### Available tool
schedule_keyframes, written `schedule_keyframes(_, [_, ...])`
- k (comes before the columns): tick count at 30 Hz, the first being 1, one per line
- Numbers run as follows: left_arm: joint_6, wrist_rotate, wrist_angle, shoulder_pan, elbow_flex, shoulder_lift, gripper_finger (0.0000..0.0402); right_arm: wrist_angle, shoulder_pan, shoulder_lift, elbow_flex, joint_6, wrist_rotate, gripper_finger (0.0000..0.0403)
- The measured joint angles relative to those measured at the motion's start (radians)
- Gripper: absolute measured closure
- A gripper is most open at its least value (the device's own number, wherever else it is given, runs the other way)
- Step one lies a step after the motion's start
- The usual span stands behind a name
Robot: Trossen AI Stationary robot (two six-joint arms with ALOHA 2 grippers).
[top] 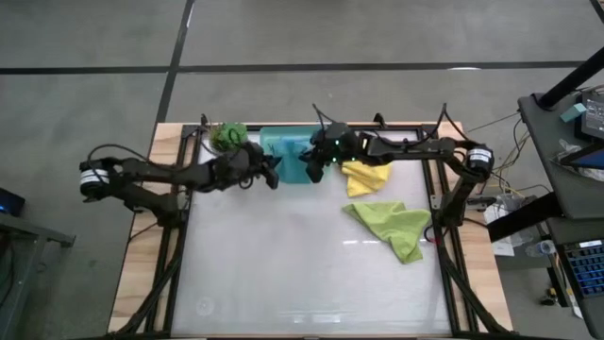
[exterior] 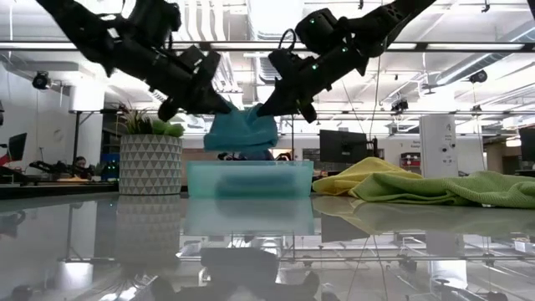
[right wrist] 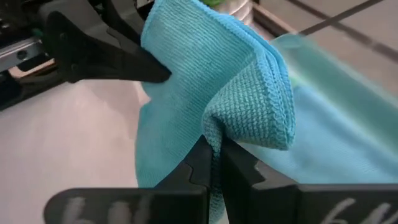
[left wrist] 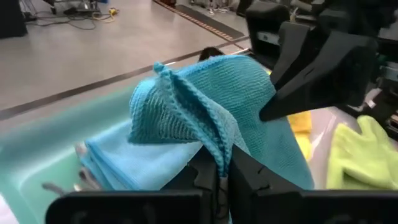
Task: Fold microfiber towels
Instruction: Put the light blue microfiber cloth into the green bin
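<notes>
Hanging above the teal tray [exterior: 249, 177] at the far edge of the table [top: 302, 274], a folded teal-blue towel [exterior: 242, 130] is held up between the two grippers. The left gripper [left wrist: 219, 180] is seen with its fingers pressed tightly together on one edge of the cloth, so that a ridge of doubled fabric stands up just beyond the tips. The right gripper [right wrist: 211, 163] is likewise closed hard on the opposite edge, a thick fold of the same towel bunched over its fingers. In the low view the two arms are angled down toward each other, and the towel sags between them, clear of the tray rim. A second teal-blue towel [left wrist: 134, 163] is seen lying flat inside the tray beneath it. On the right part of the table a yellow towel [top: 366, 177] lies crumpled near the tray, and a lime green towel [top: 396, 228] is spread loosely just beside it, nearer the front. A patterned plant pot [exterior: 151, 164] is placed to the left of the tray.
</notes>
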Motion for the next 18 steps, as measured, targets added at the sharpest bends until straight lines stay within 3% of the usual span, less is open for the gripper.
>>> schedule_keyframes(10, [0.073, 0.085, -0.006, 0.154, 0.127, 0.174, 0.04, -0.028, -0.127, 0.001, 0.023, -0.033, 0.001, 0.039])
schedule_keyframes(18, [0.099, 0.123, -0.011, 0.201, 0.205, 0.312, 0.04, -0.026, -0.158, 0.022, 0.01, -0.032, 0.013, 0.039])
